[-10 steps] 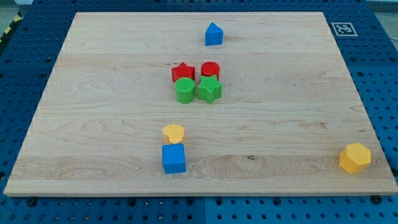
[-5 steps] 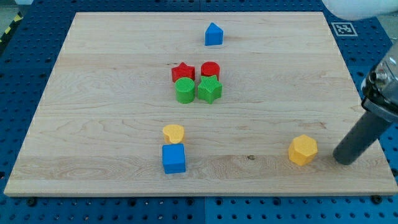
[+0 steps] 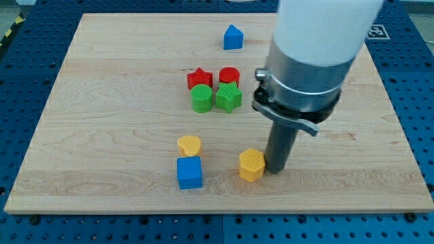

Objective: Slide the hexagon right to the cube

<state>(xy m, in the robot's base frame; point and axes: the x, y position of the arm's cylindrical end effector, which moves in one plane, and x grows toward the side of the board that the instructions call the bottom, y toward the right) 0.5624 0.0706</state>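
The yellow hexagon lies on the wooden board near the view's bottom, a little right of the middle. My tip stands right against its right side. The blue cube sits to the hexagon's left, with a gap of about one block width between them. The arm's wide grey and white body hides part of the board above and to the right of the tip.
A yellow heart-like block sits just above the cube. A red star, red cylinder, green cylinder and green star cluster at the middle. A blue house-shaped block is near the top.
The yellow hexagon has slid left along the bottom of the board, from the bottom right corner to near the blue cube. My tip came in from the right behind it.
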